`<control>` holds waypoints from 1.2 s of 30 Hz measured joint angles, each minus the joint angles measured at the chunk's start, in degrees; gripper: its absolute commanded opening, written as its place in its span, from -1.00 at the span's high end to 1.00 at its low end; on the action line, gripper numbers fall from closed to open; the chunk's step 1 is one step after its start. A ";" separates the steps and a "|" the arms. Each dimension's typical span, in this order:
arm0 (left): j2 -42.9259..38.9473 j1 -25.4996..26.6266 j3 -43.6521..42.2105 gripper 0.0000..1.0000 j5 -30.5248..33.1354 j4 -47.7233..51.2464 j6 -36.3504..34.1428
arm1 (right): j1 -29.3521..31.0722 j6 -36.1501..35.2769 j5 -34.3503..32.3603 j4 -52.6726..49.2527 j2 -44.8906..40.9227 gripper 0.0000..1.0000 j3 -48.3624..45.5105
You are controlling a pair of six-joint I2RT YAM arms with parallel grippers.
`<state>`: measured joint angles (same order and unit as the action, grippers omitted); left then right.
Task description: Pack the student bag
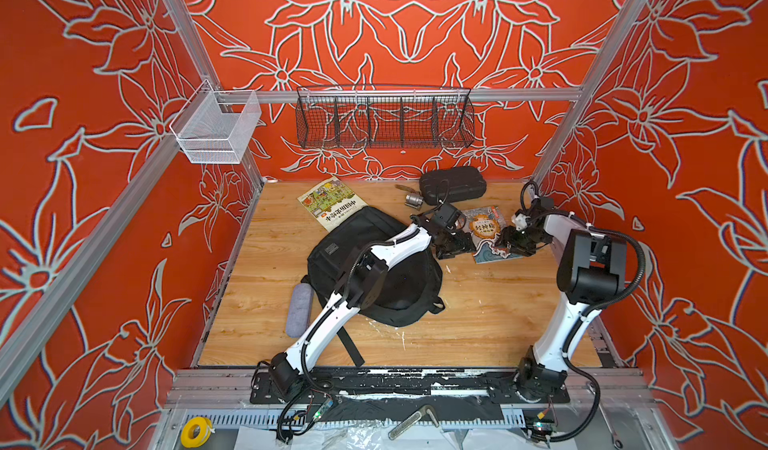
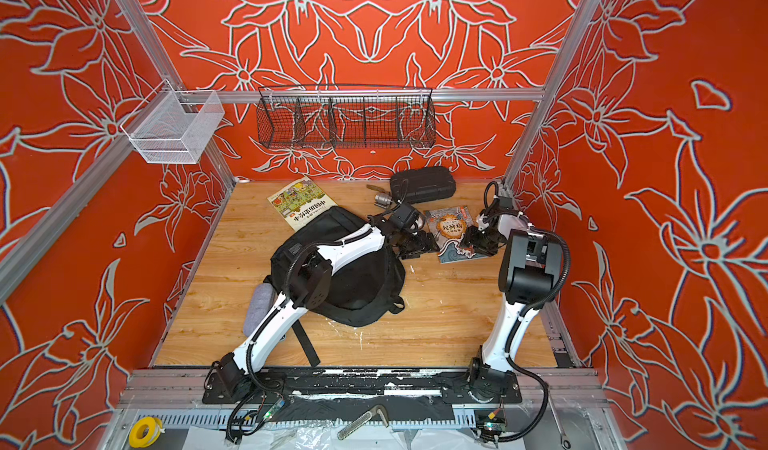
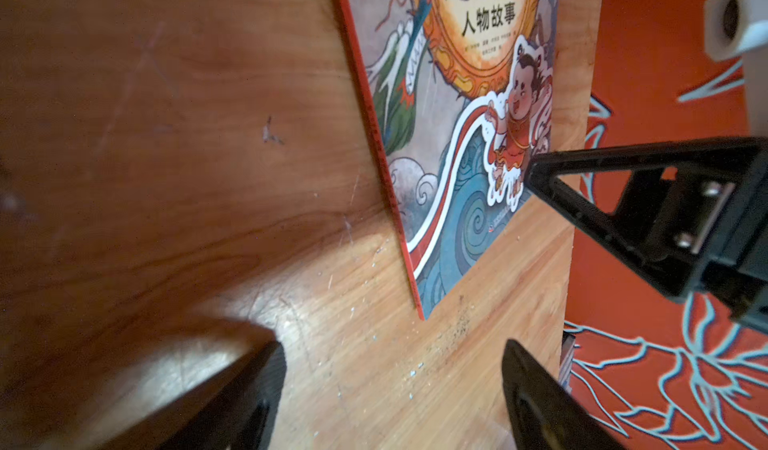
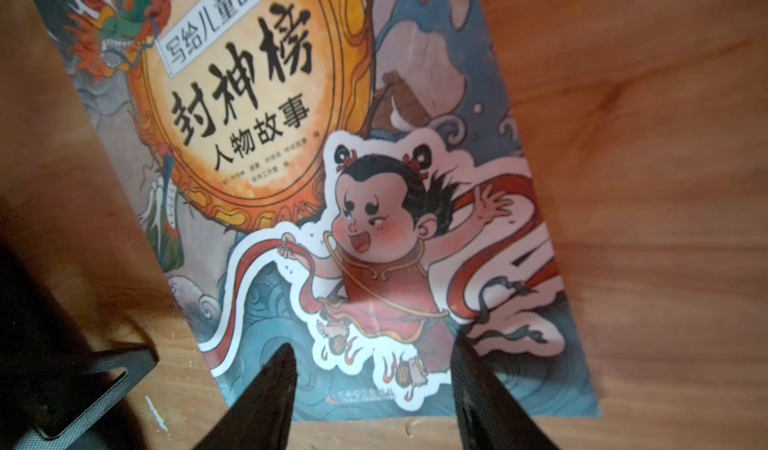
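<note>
The student bag (image 1: 411, 298) (image 2: 361, 298), a black backpack, lies flat on the wooden table, with my left arm reaching over it. To its right a storybook (image 1: 484, 234) (image 2: 451, 234) (image 3: 465, 136) (image 4: 332, 219) with a cartoon child on the cover lies flat. My left gripper (image 1: 453, 246) (image 3: 395, 346) is open over bare wood just beside the book's spine edge, holding nothing. My right gripper (image 1: 505, 244) (image 4: 372, 341) is open, its tips down on the cover near the book's lower edge. One of its fingers (image 3: 536, 173) shows in the left wrist view.
A second book (image 1: 332, 202) lies at the bag's far left corner. A black hard case (image 1: 453, 184) and a small metal part (image 1: 413, 198) sit at the back. A grey pouch (image 1: 299, 308) lies left of the bag. A black wire basket (image 1: 384, 121) and a white one (image 1: 216, 128) hang above.
</note>
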<state>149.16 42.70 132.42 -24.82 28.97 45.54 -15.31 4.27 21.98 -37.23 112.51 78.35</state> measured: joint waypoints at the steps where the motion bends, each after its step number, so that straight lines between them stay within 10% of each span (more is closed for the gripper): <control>1: 0.07 0.00 0.00 -0.65 -0.11 -0.15 0.00 | -0.02 0.02 -0.24 0.15 -0.72 -0.32 -0.59; 17: 0.81 0.00 -0.15 -0.66 -1.75 -3.41 3.61 | -0.85 -1.05 -3.41 1.81 3.69 -0.41 6.21; 36: 4.50 0.00 1.77 -0.66 -6.56 -11.74 6.67 | -0.87 -1.38 1.03 -1.57 5.49 0.24 6.49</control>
<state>153.67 42.70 134.19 -31.38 17.23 52.21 -16.19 2.90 23.00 -38.81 117.99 84.84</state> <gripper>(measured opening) 0.829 0.403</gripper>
